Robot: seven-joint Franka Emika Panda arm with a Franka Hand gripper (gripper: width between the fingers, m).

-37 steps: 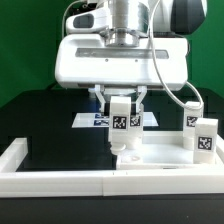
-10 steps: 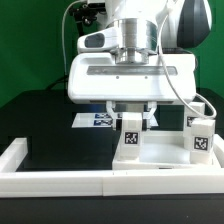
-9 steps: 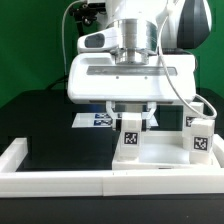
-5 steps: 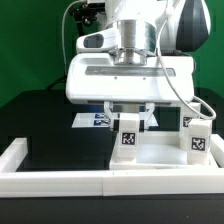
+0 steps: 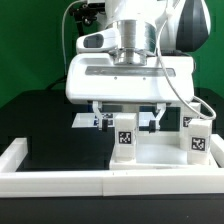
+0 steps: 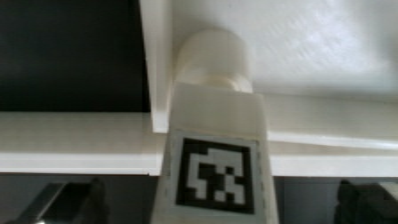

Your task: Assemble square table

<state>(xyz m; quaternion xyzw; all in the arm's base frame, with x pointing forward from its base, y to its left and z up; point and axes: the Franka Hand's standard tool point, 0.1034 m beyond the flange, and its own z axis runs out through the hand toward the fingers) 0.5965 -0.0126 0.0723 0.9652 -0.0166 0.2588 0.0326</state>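
gripper (image 5: pixel 126 116): spread wide, fingers apart from the leg
leg (image 5: pixel 125 139): stands upright on the square table (image 5: pixel 160 160)
second leg (image 5: pixel 197 140): upright, at the exterior view's right

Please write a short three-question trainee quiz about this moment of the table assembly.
1. True or false: the fingers are closed on the upright leg between them.
2. How many tagged legs stand upright on the tabletop in the exterior view?
3. The second leg stands toward which side of the exterior view: A left, B right?

Key: 1 false, they stand apart from it; 2 three; 3 B.
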